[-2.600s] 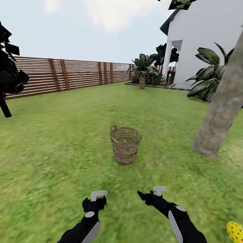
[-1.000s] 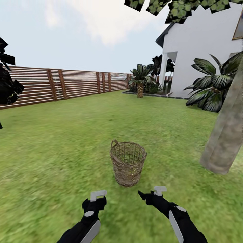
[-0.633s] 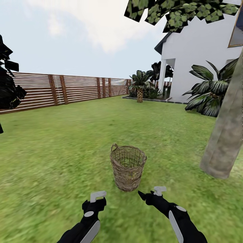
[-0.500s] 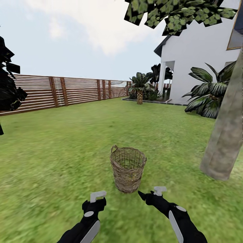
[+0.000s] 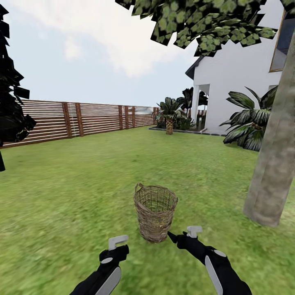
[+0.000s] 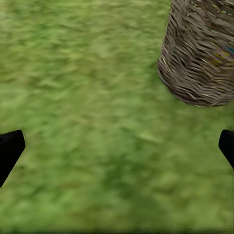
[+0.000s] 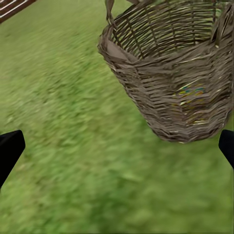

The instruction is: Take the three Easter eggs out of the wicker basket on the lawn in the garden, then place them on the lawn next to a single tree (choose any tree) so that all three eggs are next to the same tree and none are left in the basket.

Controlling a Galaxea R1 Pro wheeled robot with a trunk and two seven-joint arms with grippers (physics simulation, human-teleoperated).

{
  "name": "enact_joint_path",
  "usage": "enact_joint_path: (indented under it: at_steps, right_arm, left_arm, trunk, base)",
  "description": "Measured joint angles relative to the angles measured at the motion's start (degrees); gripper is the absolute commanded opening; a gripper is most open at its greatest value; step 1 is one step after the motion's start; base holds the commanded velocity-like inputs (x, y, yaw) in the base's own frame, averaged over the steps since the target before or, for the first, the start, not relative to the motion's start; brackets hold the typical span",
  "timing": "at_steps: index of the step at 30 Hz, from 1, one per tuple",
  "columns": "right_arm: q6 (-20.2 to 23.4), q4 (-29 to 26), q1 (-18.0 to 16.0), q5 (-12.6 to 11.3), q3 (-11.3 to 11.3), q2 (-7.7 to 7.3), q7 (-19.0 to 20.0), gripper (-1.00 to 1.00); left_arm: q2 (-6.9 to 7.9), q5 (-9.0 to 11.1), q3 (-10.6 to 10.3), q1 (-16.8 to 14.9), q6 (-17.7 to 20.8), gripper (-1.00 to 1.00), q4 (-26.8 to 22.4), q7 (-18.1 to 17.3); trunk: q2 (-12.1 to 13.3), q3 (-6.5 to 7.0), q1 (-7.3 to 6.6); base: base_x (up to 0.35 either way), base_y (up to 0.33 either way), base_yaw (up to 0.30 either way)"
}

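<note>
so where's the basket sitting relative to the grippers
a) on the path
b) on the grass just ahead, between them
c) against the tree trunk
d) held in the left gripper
b: the basket stands on the lawn just ahead of the left gripper and the right gripper, both open and empty, apart from the tree.

bright even daylight, shadowless; blurry lawn (image 5: 82, 172) texture.

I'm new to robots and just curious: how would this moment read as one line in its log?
phase: at basket | wicker basket: upright on lawn, colours glimpsed through weave | left claw: open, empty | right claw: open, empty | tree: to right
</note>
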Motion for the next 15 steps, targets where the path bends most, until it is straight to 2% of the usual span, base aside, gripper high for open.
enact_joint_path:
  at_steps: [7, 15]
  right_arm:
    - [0.01, 0.0, 0.0, 0.18, -0.04, 0.04, -0.1, 1.0]
    - [0.02, 0.08, 0.0, 0.14, -0.28, -0.02, -0.33, 1.0]
  left_arm:
    - [-0.14, 0.13, -0.05, -0.17, 0.83, 1.0, 3.07, 0.31]
    - [-0.29, 0.05, -0.04, -0.26, 0.92, 1.0, 4.26, 0.47]
  trunk:
    - [0.09, 1.55, -0.18]
    - [3.28, 2.99, -1.92]
  base:
    - [0.0, 0.0, 0.0]
    - [0.0, 0.0, 0.0]
